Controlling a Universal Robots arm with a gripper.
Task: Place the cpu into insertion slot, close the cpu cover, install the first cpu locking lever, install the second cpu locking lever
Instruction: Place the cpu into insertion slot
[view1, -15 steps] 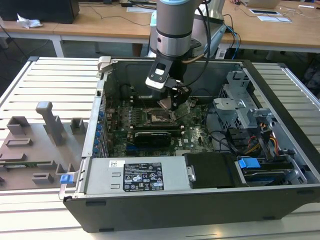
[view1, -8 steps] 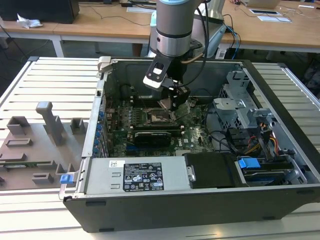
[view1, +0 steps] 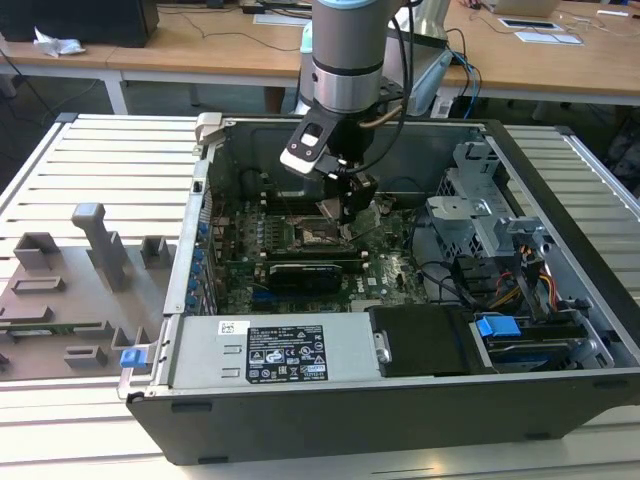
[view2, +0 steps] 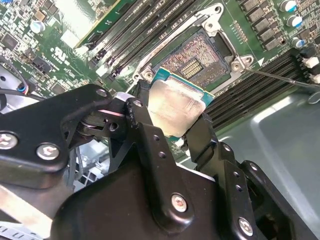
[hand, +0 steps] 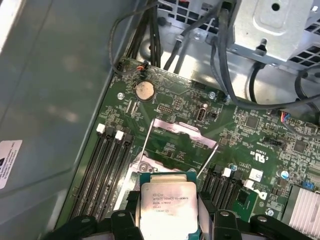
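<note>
Arm: the Universal Robots arm reached down into the open computer case (view1: 560, 300), with its gripper (view1: 352, 205) low over the green motherboard (view1: 390, 275).
Gripper: narrowed onto the cpu (view2: 180, 102), its black fingers (view2: 145, 132) pressing on two opposite edges; both wrist views showed the gripper (hand: 170, 222) carrying the chip with the silver-grey lid facing the cameras.
Cpu position: held above the near side of the insertion socket (view2: 200, 55), not seated. In the second wrist view it looked tilted against the socket plane, though that may be the camera's angle.
Contact: I could not tell whether the chip's lower edge touched the socket frame.
Socket: open, its contact field bare.
Cpu cover: the cpu cover (hand: 175, 127) stood swung up on the same side of the socket as the chip.
Levers: a thin lever rod (hand: 146, 142) and a second lever rod (hand: 209, 159) were raised, one on either side.
Neighbours: memory slots (hand: 107, 165) ran just beside the socket.
Risk, pins: a tilted or offset descent would probably land one corner first and bend contacts.
Risk, grip: thin edges give little hold, so the chip might slip or twist on release.
Risk, clearance: the fingers could likely snag a raised lever.
</note>
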